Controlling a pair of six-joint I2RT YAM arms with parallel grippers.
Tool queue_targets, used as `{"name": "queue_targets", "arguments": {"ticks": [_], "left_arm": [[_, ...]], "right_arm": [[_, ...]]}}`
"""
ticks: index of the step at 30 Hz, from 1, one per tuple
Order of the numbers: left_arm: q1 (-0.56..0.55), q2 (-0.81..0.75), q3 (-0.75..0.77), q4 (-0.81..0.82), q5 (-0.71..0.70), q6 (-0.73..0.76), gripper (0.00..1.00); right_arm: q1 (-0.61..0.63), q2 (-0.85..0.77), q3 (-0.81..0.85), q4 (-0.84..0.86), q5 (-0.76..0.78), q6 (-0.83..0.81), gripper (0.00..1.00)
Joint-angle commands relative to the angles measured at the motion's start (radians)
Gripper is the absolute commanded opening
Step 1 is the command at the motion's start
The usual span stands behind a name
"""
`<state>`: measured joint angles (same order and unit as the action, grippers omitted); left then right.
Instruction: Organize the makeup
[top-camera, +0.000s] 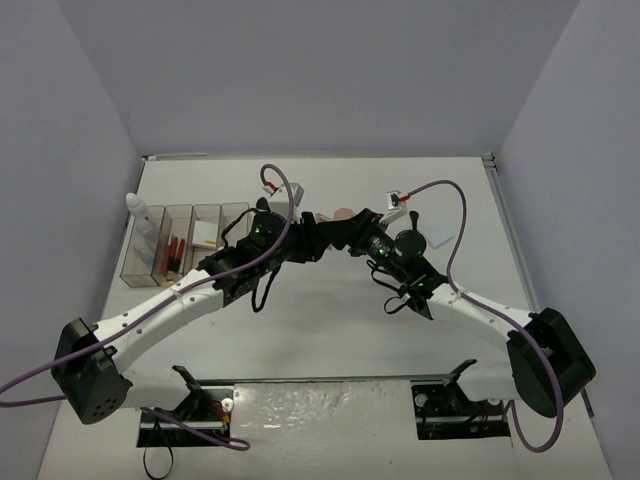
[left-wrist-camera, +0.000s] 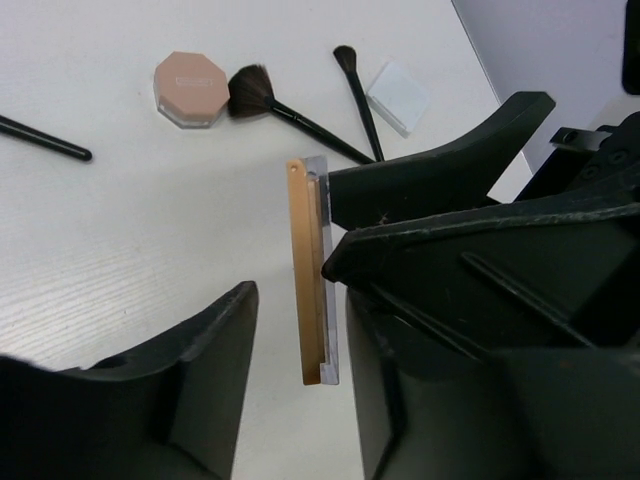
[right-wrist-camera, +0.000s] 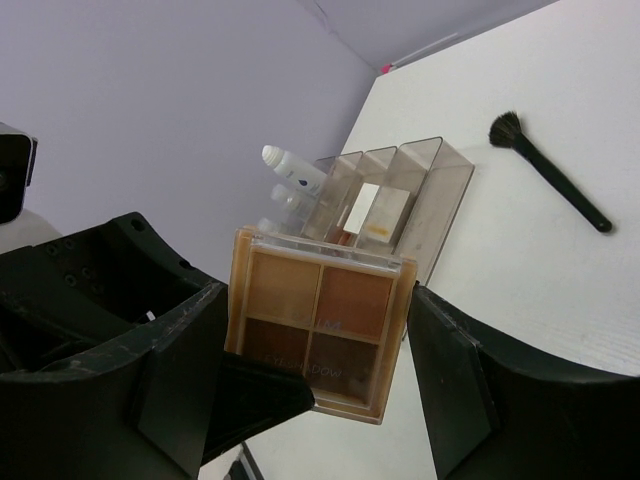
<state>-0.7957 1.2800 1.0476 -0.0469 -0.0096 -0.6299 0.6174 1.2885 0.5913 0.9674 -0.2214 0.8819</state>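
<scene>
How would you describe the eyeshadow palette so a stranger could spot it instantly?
Start at the white table; above its middle, the right gripper holds a square tan palette. Unlike the brushes and pink compact on the table, it shows four brown pans in a grid.

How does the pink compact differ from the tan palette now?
The pink octagonal compact lies flat on the white table; the square tan palette is held in the air by the right pincer. The compact shows one pink top; the palette shows four brown shades. Both are outside the clear plastic bins.
</scene>
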Motion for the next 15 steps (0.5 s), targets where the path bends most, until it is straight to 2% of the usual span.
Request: {"name": "queue_targets", "arguments": {"ticks": [1,4,5,6,7,9,11,15], "left_arm": [[-0.014,-0.042,0.001,0.187,-0.037,0.007,0.3],[-0.016,-0.044,-0.012,0.214,-0.044,0.013,0.11],[-0.016,-0.042,-0.012,0.216,-0.043,0.016,0.11],[-0.017,-0.039,-0.01,0.217,-0.037,0.027,0.04],[-0.017,-0.035,-0.008,0.215,-0.033,0.034,0.0],[-0.017,-0.031,-0.006,0.203,-0.037,0.042,0.0],[-0.017,-0.036,-0.014,0.193,-0.046,0.049,0.0],[-0.016,-0.074,-0.04,0.143,-0.12,0.077,0.0]], "right_arm": [[0.025,0.006,0.001,0.113,-0.019,0.012,0.0],[0.033,0.011,-0.001,0.116,-0.015,0.012,0.0],[0.034,0.014,-0.001,0.117,-0.015,0.012,0.0],[0.035,0.019,0.0,0.118,-0.016,0.011,0.01],[0.037,0.023,0.001,0.118,-0.016,0.01,0.06],[0.039,0.026,0.004,0.1,-0.014,-0.008,0.28],[0.038,0.021,0.01,0.07,0.004,-0.034,0.45],[0.036,-0.021,0.049,-0.1,0.064,-0.168,0.8]]}}
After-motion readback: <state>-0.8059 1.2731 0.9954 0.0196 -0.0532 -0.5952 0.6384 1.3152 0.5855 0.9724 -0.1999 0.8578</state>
